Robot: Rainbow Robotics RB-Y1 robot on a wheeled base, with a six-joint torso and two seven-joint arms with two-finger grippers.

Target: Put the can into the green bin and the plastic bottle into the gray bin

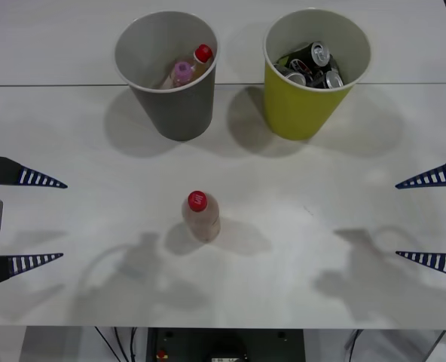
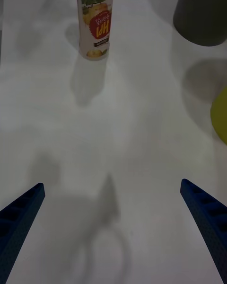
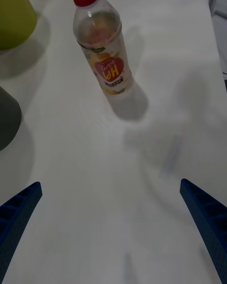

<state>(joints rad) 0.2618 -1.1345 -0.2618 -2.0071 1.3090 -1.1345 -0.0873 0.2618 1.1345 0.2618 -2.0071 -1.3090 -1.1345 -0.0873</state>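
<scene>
A small clear plastic bottle (image 1: 200, 216) (image 2: 95, 22) (image 3: 101, 48) with a red cap stands upright on the white table, near its middle. Behind it stand the gray bin (image 1: 168, 72) (image 2: 201, 13) (image 3: 8, 117), holding a pink-capped bottle (image 1: 181, 73) and a red-capped one (image 1: 202, 54), and the green bin (image 1: 312, 72) (image 2: 219, 116) (image 3: 15, 14), which holds several black cans (image 1: 312, 65). My left gripper (image 1: 41, 219) (image 3: 111, 239) is open at the table's left edge. Open too, my right gripper (image 1: 419, 219) (image 2: 112, 234) waits at the right edge. Both are well apart from the bottle.
The bins stand side by side at the back, just in front of a seam (image 1: 57, 84) between two tabletops. Cables (image 1: 121, 343) hang below the table's front edge (image 1: 65, 326). Bare table lies between each gripper and the bottle.
</scene>
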